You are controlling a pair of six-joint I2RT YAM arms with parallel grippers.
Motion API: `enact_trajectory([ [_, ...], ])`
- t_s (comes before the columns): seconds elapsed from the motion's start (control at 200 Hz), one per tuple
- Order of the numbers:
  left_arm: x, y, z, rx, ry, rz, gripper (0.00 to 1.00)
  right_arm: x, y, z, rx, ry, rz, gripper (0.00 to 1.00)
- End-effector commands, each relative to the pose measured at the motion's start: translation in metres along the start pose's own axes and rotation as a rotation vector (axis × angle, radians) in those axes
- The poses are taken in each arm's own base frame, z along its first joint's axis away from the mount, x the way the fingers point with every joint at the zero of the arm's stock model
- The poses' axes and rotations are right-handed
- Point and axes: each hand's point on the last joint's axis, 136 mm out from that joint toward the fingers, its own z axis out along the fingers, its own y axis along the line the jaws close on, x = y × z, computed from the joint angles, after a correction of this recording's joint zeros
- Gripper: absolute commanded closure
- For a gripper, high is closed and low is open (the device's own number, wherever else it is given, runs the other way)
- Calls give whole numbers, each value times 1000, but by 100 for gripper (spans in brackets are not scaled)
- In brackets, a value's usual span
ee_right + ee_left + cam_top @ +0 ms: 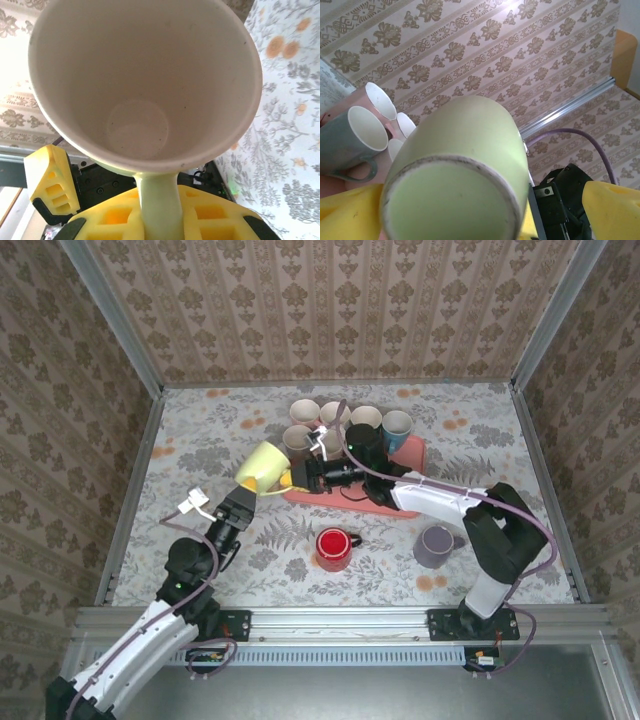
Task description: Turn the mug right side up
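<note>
**Above the counter, one mug between two grippers**

Up in the air over the counter [200, 440], the light green mug [262, 466] is tipped on its side. The right gripper [159, 215] is closed tight on the mug's handle [159, 197]. The left gripper [250, 490] is wide open, with one yellow finger on each side of the mug's bottom end. A red mug [333, 548] and a grey mug [436, 545] sit on the counter near the arms.

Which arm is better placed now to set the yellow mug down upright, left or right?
Right. The right gripper is shut on the yellow mug by its handle, so it probably can set it down. The left gripper stands open around the mug's base, gripping nothing.
</note>
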Motion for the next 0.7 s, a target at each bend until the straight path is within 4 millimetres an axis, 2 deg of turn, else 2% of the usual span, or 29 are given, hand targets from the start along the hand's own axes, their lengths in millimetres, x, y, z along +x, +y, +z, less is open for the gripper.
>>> enact_trajectory([
  [0.0,-8,-18,0,18,4,57,0,-14,19,-18,24,-82,-111,100],
  [0.075,-4,-12,1,-34,42,60,0,-12,18,-21,52,-87,-123,100],
  [0.175,-3,-14,3,-45,59,96,0,-9,15,-26,88,-89,-137,100],
  [0.305,-7,-15,1,-110,96,221,0,-7,9,-35,160,-103,-165,100],
  [0.495,-5,-3,-1,-198,149,343,0,-7,5,-53,264,-147,-217,100],
  [0.57,-4,-2,0,-215,175,400,0,-9,5,-64,318,-178,-240,100],
  [0.595,-4,-2,0,-229,188,425,0,-9,-1,-67,351,-182,-241,100],
  [0.605,-6,-3,0,-233,191,438,0,-10,7,-71,350,-199,-262,100],
  [0.625,-6,-4,1,-242,204,465,0,-11,9,-76,367,-211,-277,100],
  [0.695,-7,-7,4,-278,267,584,0,-12,8,-94,469,-246,-323,100],
])
